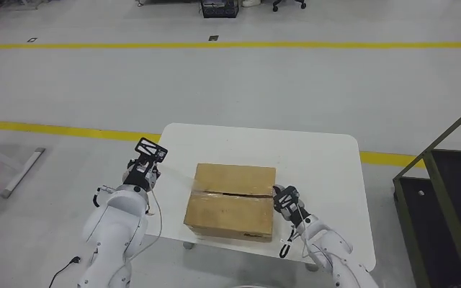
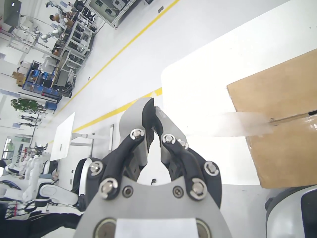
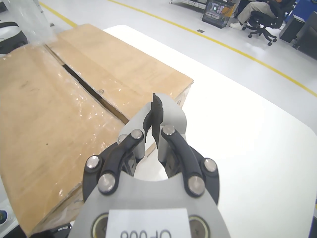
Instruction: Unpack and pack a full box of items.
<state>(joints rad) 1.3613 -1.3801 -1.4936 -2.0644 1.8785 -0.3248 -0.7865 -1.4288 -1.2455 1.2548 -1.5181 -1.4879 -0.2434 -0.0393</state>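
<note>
The cardboard box [image 1: 232,209] lies between the left end effector [image 2: 154,115], clamped on a clear tape strip [image 2: 235,125] running from the box's seam, and the right end effector [image 3: 154,115], closed and empty beside the box's end. Unsealing seems underway; next, pull the strip clear of the seam

White sticker [image 3: 148,223] on grey wrist plate [image 3: 151,194], upside-down print, cut off at the edge
</note>
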